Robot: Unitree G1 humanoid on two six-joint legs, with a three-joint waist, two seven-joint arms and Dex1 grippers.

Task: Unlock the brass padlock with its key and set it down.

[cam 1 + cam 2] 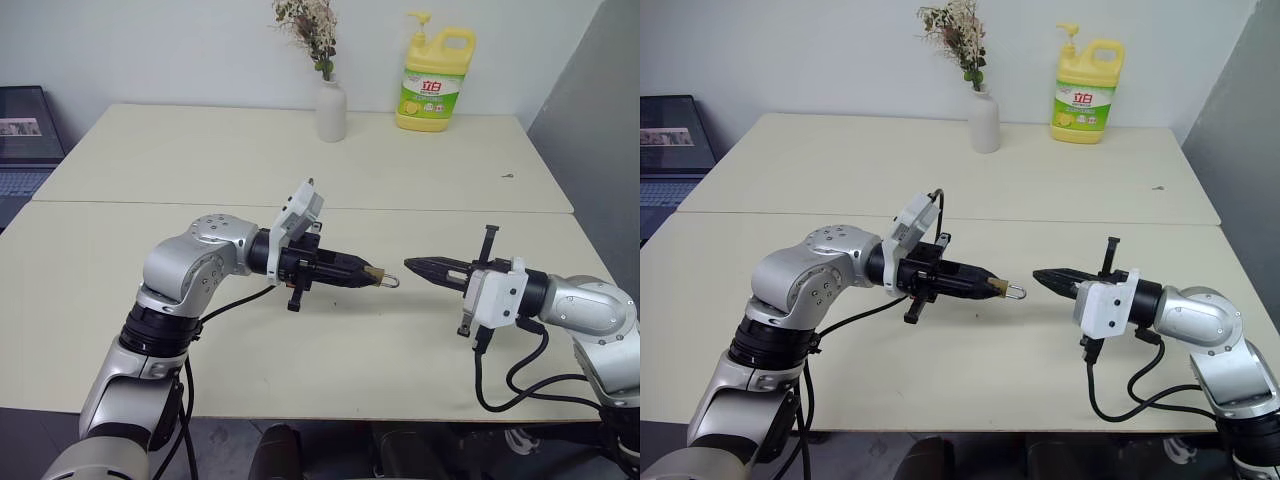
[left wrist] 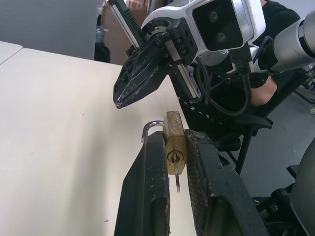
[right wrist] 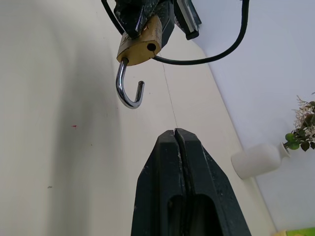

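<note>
Hovering above the pale tabletop (image 1: 300,360), the two robot hands point at each other with a small gap between their tips.

Left hand (image 1: 368,273): grasping the brass padlock (image 2: 175,142) between its two black fingers (image 2: 147,191), clear of the tabletop. Only the end of the lock body pokes past the fingertips in the head views; most of it is covered by the fingers there. From the left wrist the keyhole end shows, with the key (image 2: 176,174) seated in it, just a thin silvery sliver hanging out, its shape hard to make out. From the right wrist the shackle (image 3: 129,88) reads as an open hook, one leg free of the body, so the lock is undone.

Right hand (image 1: 412,265): clenched, fingers pressed flat together, nothing between them. It sits just beside the shackle, not touching.

Count: one padlock, one key, two hands.

At the far edge of the tabletop: one white vase (image 1: 331,110) with dried sprigs, tops cut off by the frame, and one yellow pump bottle (image 1: 434,80) with a green label. One small dark speck (image 1: 508,177) lies off to the right; too small to identify. A laptop (image 1: 28,140) is partly cut off at the left. A person in dark clothing (image 2: 275,19) sits behind the right arm, mostly hidden.
</note>
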